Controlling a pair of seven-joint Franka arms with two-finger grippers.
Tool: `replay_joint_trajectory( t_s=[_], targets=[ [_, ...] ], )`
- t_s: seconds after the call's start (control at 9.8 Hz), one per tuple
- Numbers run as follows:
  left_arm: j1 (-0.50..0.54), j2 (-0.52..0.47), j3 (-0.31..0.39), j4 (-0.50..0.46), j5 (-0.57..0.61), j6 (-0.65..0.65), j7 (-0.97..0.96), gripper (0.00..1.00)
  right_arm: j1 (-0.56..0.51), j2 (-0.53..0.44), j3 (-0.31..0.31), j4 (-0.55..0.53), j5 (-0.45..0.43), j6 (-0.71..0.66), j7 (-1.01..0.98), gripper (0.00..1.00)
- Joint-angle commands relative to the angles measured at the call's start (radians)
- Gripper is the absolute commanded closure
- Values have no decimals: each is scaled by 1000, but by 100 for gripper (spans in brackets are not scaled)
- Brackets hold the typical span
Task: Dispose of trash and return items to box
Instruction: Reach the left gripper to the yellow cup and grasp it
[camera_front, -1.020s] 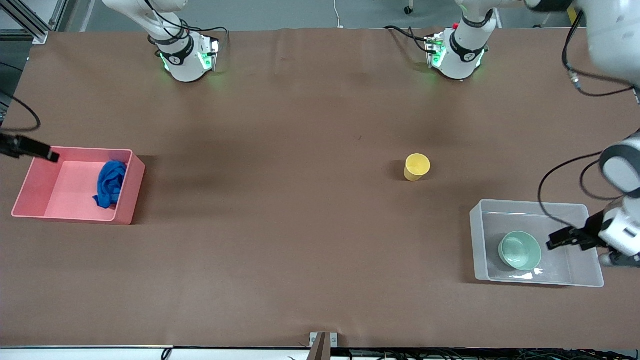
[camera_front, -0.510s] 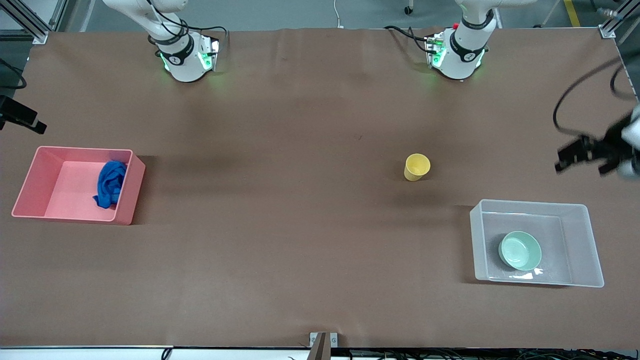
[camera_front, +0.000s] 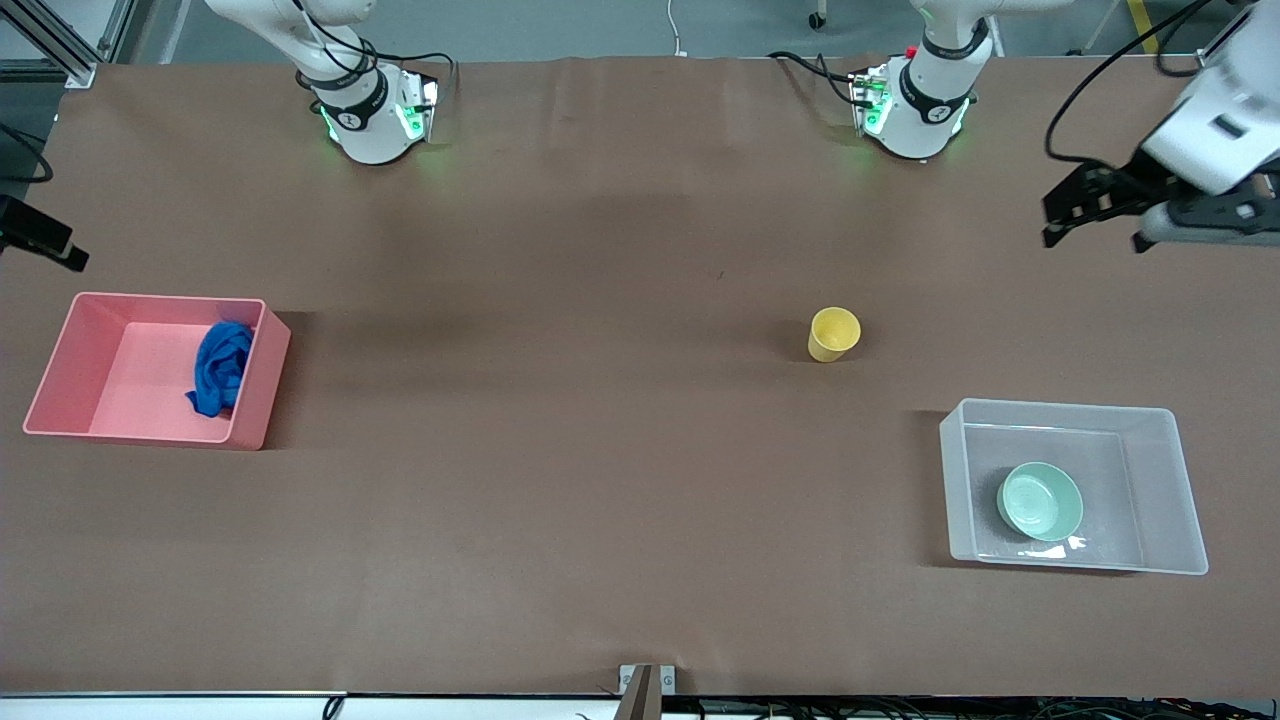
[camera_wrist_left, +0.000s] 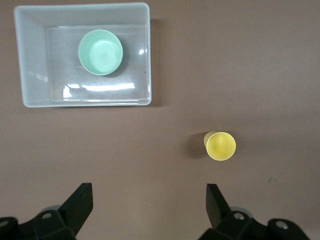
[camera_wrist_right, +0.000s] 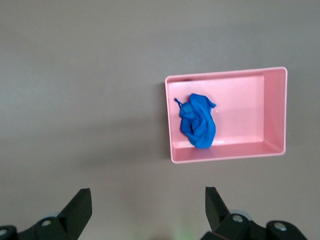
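While the blue cloth wad (camera_front: 220, 368) already lies in the pink bin (camera_front: 60, 362) at the right arm's end of the table and the mint-green bowl (camera_front: 1040, 501) sits inside the clear box (camera_front: 1160, 420) at the left arm's end, we judge that only the yellow cup (camera_front: 833, 334) is left to put away. It stands upright on the bare table, well apart from the box and farther from the front camera than it. Our left gripper (camera_front: 1095, 205) hangs high over the table's left-arm end with its fingers spread wide and nothing between them; the left wrist view shows the cup and the box both below it. Our right gripper (camera_wrist_right: 145, 210) is likewise spread and empty, waiting above the table near the pink bin; in the front view only a dark piece of it shows at the frame's edge. The main risk we see is in the approach: the cup is light and tall for its base, so a finger that comes down on the rim or brushes the wall would likely tip it and send it rolling. A squeeze set too high on the tapered wall could let it slip free on the way. At the box, a release from too high could land the cup on the bowl or bounce it out.
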Motion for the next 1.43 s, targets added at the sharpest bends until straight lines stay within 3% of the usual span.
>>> replay_joint_trajectory(
  t_s=[0.0, 0.2, 0.41, 0.61, 1.02, 1.12, 1.22, 1.33],
  targets=[
    [3, -25, -51, -214, -26, 167, -23, 0, 7, 19, 4, 17, -20, 23, 4, 0],
    [1, -13, -118, -404, -42, 409, -76, 0, 6, 16, 4, -5, -16, 53, 4, 0],
    [1, 71, -181, -496, -43, 588, -120, 0, 7, 3, 4, -33, -13, 71, 4, 0],
    [1, 209, -223, -501, -39, 697, -167, 1, 10, 5, 1, -33, -13, 59, 4, 0],
    [-2, 401, -223, -504, -25, 852, -167, 12, 9, 5, -2, -31, -10, 61, 4, 0],
    [-5, 431, -223, -512, -25, 880, -169, 17, 7, 5, -2, -31, -10, 61, 4, 0],
    [-5, 437, -221, -515, -25, 881, -167, 33, 7, 5, -2, -31, -10, 59, 4, 0],
    [-3, 458, -221, -514, -22, 883, -167, 61, 7, 5, -2, -31, -10, 59, 4, 0]
  ],
)
